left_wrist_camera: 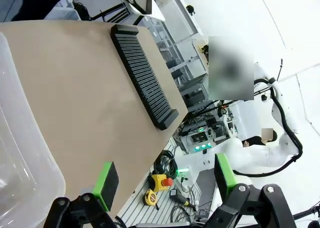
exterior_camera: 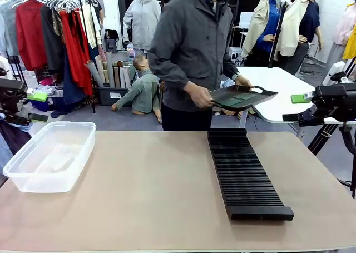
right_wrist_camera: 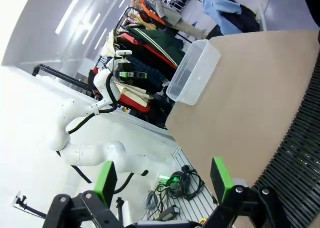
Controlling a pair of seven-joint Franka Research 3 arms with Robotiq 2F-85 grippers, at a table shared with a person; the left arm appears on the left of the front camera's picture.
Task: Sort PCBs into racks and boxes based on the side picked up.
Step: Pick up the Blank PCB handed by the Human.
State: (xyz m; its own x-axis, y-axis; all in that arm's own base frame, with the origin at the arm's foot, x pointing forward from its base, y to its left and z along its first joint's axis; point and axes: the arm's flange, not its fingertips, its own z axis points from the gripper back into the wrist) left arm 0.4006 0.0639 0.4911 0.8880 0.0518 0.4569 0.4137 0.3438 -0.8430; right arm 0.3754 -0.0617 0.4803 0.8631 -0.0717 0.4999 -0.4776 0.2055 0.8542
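A person at the far side holds a shallow black tray [exterior_camera: 261, 93] with dark green PCBs [exterior_camera: 240, 99] lying on it. The long black rack [exterior_camera: 245, 175] lies on the table right of centre, also seen as the rack [left_wrist_camera: 142, 75] and the rack [right_wrist_camera: 300, 158]. A clear box [exterior_camera: 50, 155] stands at the table's left, and shows again as the box [left_wrist_camera: 20, 153] and the box [right_wrist_camera: 192, 72]. My left gripper [exterior_camera: 38, 107] hovers open off the left edge; my left gripper [left_wrist_camera: 165, 180] holds nothing. My right gripper [exterior_camera: 295, 108] hangs open off the right side; my right gripper [right_wrist_camera: 163, 180] is empty too.
The tan table [exterior_camera: 150, 197] is bare between box and rack. A white table [exterior_camera: 278, 86] stands behind the person's left. Clothes racks and shelving fill the background. Cables and gear lie on the slatted metal base beside the table edge.
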